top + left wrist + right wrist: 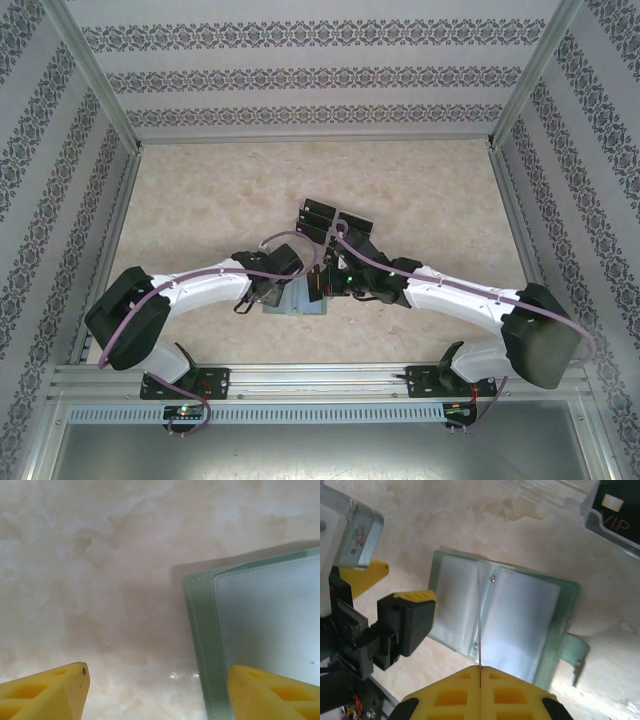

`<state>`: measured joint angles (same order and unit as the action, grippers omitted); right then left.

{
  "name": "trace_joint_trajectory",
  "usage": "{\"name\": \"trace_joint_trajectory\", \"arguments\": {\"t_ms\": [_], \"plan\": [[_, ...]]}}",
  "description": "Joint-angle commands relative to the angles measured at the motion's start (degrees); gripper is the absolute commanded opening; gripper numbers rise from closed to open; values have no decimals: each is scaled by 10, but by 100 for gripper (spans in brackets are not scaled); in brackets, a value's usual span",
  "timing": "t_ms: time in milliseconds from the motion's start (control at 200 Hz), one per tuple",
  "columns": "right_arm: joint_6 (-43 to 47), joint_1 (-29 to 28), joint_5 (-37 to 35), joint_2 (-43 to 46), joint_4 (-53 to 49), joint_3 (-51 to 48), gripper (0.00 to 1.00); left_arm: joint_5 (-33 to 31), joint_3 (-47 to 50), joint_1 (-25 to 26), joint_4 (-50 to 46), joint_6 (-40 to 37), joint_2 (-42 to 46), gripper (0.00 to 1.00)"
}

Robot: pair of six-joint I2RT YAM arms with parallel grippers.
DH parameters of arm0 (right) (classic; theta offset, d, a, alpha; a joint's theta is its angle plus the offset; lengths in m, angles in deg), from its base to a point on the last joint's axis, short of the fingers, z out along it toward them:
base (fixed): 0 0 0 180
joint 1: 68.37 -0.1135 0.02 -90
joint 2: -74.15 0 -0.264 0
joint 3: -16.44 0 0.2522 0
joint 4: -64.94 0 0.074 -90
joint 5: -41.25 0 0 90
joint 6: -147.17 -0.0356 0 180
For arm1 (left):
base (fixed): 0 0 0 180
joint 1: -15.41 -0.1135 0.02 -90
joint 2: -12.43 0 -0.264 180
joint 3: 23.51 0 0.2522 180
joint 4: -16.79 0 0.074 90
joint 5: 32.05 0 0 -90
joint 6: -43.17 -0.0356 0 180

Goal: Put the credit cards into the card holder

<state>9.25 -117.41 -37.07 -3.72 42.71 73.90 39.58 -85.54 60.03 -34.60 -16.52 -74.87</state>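
Now my right gripper (480,670) pinches a card (479,625) edge-on, pointing toward 12 o'clock above the open holder (520,615). My left gripper (157,675) is spread; the holder's corner sits at 3 o'clock, with my right finger (270,695) over its edge.

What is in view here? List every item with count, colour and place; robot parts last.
table: 1, beige marble, under everything
card holder: 1, grey-green with clear sleeves, open flat, near-centre of table
tray: 1, clear plastic, beyond the holder
cards in tray: several, black, exact count unclear
held card: 1, thin dark edge-on line, likely a card, above the holder
arms: 2, white and black, left and right, near edge
left end effector: 1, yellow-tipped, open, straddling the holder's edge
right end effector: 1, yellow-tipped, shut on the held card
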Motion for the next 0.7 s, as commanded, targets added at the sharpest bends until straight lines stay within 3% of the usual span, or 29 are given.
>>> {"name": "trace_joint_trajectory", "arguments": {"t_ms": [0, 245, 415, 694], "plan": [[-31, -8, 12, -16, 70, -12, 0, -25, 6, 6, -38, 22, -3, 74], [-51, -14, 20, -44, 140, -33, 0, -22, 20, 6, -30, 31, -6, 74], [-55, -17, 12, -55, 152, -44, 0, -16, 9, 6, -31, 26, 43, 74], [-62, -16, -2, -64, 164, -78, 0, 39, -22, 8, 27, -4, 44, 75]]}}
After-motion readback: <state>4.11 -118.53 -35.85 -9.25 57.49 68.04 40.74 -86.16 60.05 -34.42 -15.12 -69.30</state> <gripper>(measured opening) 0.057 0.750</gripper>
